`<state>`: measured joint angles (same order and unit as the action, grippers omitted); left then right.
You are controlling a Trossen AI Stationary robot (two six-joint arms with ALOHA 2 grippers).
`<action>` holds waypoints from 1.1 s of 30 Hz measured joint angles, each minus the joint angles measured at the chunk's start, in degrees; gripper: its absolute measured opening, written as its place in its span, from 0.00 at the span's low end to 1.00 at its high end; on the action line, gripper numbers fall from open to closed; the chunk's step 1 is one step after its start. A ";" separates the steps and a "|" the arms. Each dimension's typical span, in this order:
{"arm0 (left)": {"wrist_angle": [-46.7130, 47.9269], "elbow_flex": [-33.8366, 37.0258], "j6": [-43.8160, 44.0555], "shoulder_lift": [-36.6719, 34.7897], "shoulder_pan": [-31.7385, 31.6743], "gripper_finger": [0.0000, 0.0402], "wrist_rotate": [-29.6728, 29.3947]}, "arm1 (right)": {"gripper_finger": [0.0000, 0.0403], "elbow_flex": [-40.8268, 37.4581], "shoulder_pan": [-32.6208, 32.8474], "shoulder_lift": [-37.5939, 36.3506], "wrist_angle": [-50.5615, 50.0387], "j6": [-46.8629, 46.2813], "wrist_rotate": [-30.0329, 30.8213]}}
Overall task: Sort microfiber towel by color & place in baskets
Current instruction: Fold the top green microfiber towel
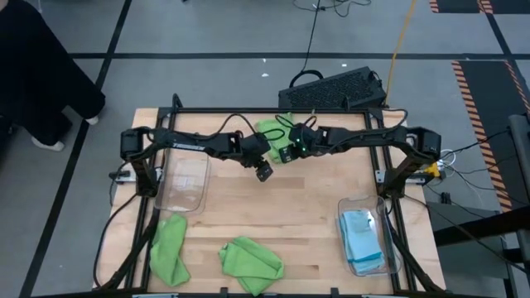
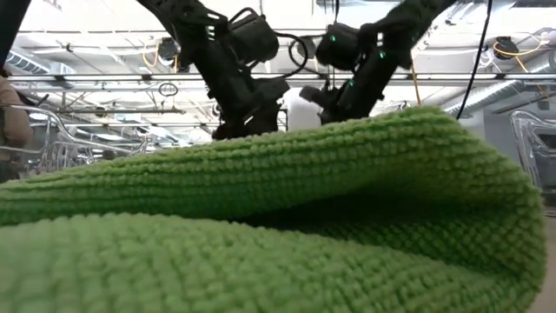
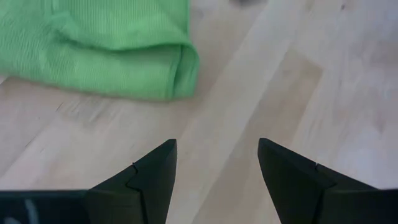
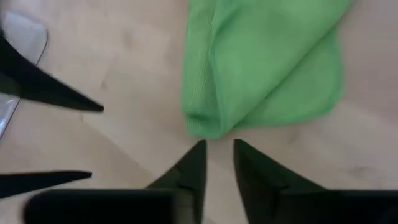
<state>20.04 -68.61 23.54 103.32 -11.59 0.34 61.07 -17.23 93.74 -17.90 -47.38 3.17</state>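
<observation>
table (image 1: 273,215): pale wooden top carrying two clear baskets, loose towels and both arms
left basket (image 1: 184,183): clear bin on the left side of the table, under the left arm; nothing shows inside it
right basket (image 1: 363,240): clear bin at the near right corner, holding folded light blue towels (image 1: 363,234)
black crate (image 1: 335,89): perforated, lying beyond the far edge of the table
near-centre green towel (image 1: 250,263): crumpled on the table at the near edge, outside both baskets
near-left green towel (image 1: 168,248): on the table just in front of the left basket, outside it
far green towel (image 1: 276,132): on the table near the far edge, between the two grippers, outside both baskets
left gripper (image 1: 263,171): over bare table near the far green towel, jaws released and spread wide, gripping nothing
right gripper (image 1: 286,153): at the edge of the far green towel, jaws slightly parted with a narrow gap, the towel's folded corner just ahead of the tips, not gripped
</observation>
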 joint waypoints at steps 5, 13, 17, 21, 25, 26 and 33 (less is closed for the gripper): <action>1.19 -0.12 -1.17 -3.17 0.13 0.57 -0.89 | 0.39 -2.09 0.00 4.17 6.22 1.93 0.96; 7.49 -0.14 -3.64 -10.44 0.00 0.57 -7.22 | 0.44 4.25 1.02 14.21 5.75 4.55 5.77; 9.85 -0.08 -3.91 -12.98 0.00 0.57 -10.28 | 0.40 3.95 1.16 15.50 4.79 2.84 7.34; 9.76 -0.10 -3.91 -13.49 0.00 0.57 -10.93 | 0.33 3.19 1.11 15.25 4.75 3.27 7.49; 7.91 -0.14 -5.80 -12.11 0.00 0.57 -10.95 | 0.20 3.11 0.98 15.28 6.61 3.96 3.97; 7.73 -0.13 -6.64 -11.71 0.00 0.57 -10.93 | 0.15 3.10 1.03 15.32 7.30 3.96 2.67; 6.91 -0.09 -5.44 -8.64 0.27 0.57 -10.88 | 0.04 3.07 1.22 14.04 10.36 4.99 -3.54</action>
<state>26.95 -68.70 18.11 94.67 -11.33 -10.55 64.14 -16.01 107.78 -7.54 -42.39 -0.36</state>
